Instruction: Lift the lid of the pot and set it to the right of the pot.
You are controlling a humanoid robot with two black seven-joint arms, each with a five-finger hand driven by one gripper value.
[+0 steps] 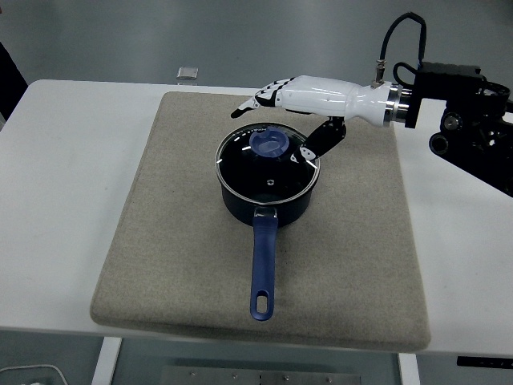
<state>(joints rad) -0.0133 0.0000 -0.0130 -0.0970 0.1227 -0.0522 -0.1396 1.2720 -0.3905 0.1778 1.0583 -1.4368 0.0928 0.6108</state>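
Observation:
A dark blue pot (267,200) sits on the grey mat (176,241), its long blue handle (263,269) pointing at the near edge. The glass lid (268,160) rests on the pot, with a blue knob (269,143) at its middle. My right hand (276,120), white with black finger joints, hovers over the lid's far right side. Its fingers (250,104) stretch out beyond the knob and the thumb (313,144) hangs down at the lid's right rim. The hand is open and holds nothing. My left arm is not in the picture.
The mat covers most of the white table (64,176). A small silver square object (187,73) lies at the table's far edge. A dark shape (10,76) shows at the left edge.

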